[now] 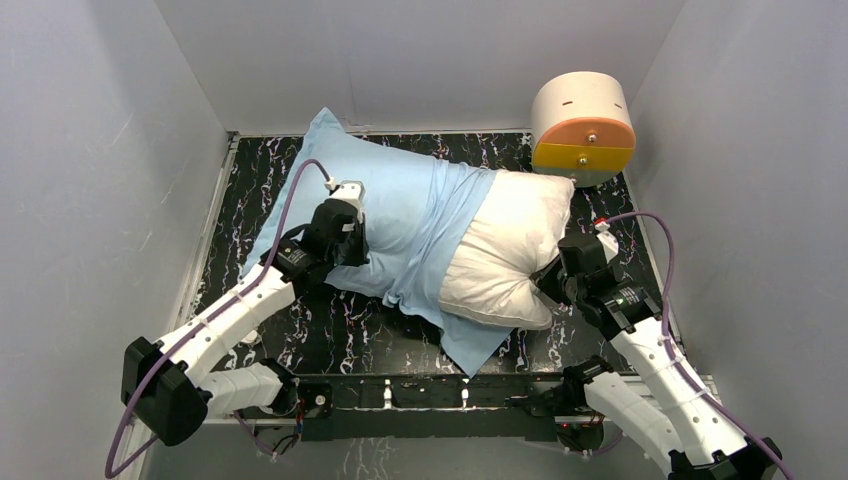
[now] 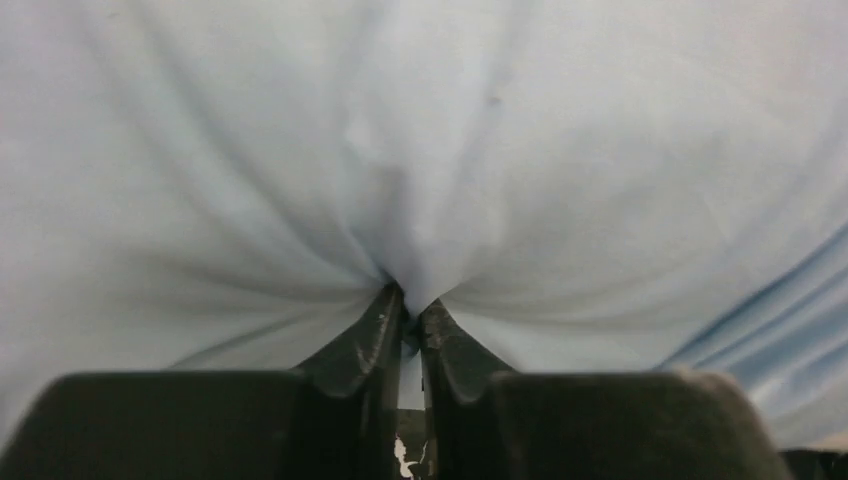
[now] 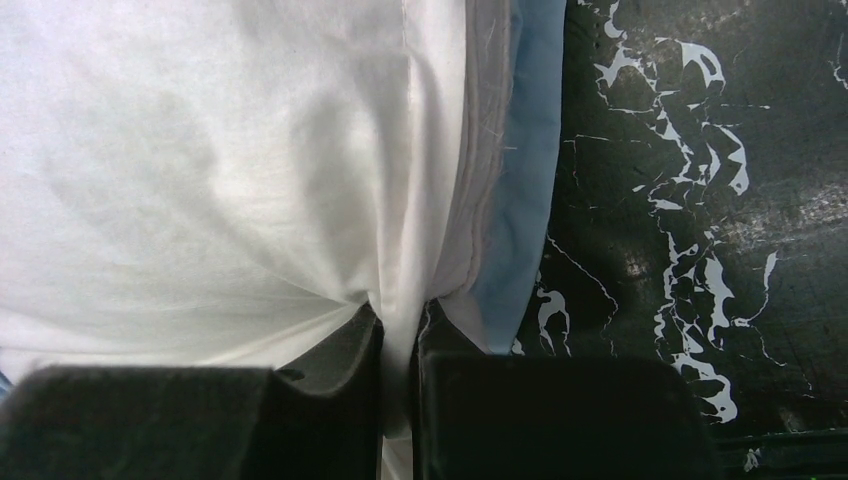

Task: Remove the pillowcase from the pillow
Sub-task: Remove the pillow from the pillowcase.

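Observation:
The light blue pillowcase (image 1: 400,200) covers the left part of the white pillow (image 1: 515,240), whose right end sticks out bare. My left gripper (image 1: 350,250) sits on the case. In the left wrist view it (image 2: 412,305) is shut on a gathered fold of the pillowcase (image 2: 420,150), with creases fanning out from the pinch. My right gripper (image 1: 550,280) is at the pillow's bare right end. In the right wrist view it (image 3: 400,315) is shut on a pinch of white pillow (image 3: 200,170) fabric, and a strip of blue pillowcase (image 3: 525,200) lies beside it.
A round cream-and-orange drum (image 1: 583,125) stands at the back right, close to the pillow's far corner. Everything rests on the black marbled table (image 1: 320,330), which is seen again in the right wrist view (image 3: 700,150). Grey walls close in the left, back and right sides.

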### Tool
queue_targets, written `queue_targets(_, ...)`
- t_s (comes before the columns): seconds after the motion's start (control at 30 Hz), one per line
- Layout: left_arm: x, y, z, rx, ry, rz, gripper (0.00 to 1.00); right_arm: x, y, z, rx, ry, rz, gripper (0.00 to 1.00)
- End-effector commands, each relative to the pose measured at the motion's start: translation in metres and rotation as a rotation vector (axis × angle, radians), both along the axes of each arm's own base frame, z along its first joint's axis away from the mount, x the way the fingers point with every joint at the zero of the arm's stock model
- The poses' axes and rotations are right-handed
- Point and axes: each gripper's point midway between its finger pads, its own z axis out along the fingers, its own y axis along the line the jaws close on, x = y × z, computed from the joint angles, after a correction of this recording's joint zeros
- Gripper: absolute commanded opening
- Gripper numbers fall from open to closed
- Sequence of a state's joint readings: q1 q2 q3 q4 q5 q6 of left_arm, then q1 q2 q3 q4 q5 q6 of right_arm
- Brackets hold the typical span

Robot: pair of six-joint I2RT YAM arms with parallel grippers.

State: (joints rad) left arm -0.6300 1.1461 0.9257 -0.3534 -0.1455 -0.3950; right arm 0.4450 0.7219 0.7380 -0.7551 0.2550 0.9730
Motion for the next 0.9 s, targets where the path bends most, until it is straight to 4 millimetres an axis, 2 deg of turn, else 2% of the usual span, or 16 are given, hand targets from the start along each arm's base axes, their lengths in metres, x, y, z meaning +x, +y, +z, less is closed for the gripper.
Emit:
queue_targets(0.0,0.012,0.045,0.001,0.179,-0.042,0.185,0.0,0.02,-0.018,0.019,-0.043,-0.102,-0.11,0.06)
queue_targets(0.23,0.007,0.092,0.008,0.24,-0.074,0.322,0.0,0.022,-0.035,0.023,-0.104,-0.127,-0.173,0.06)
queue_targets(0.43,0.004,0.128,0.025,0.292,-0.11,0.417,0.0,0.021,-0.037,0.023,-0.118,-0.123,-0.174,0.05)
queue_targets(0.53,0.003,0.138,0.031,0.3,-0.107,0.452,0.0,0.019,-0.038,0.024,-0.118,-0.126,-0.177,0.05)
queue_targets(0.6,0.003,0.132,0.034,0.272,-0.099,0.425,0.0,0.018,-0.038,0.025,-0.112,-0.13,-0.178,0.06)
queue_targets(0.63,0.003,0.127,0.037,0.248,-0.096,0.405,0.08,0.017,-0.038,0.025,-0.108,-0.131,-0.177,0.05)
queue_targets(0.7,0.003,0.111,0.045,0.18,-0.093,0.349,0.35,0.016,-0.037,0.025,-0.098,-0.133,-0.173,0.05)
queue_targets(0.8,0.002,0.076,0.07,0.019,-0.125,0.203,0.7,0.014,-0.032,0.023,-0.074,-0.125,-0.157,0.06)
queue_targets(0.87,0.0,0.051,0.088,-0.089,-0.155,0.101,0.77,0.014,-0.028,0.02,-0.058,-0.119,-0.146,0.06)
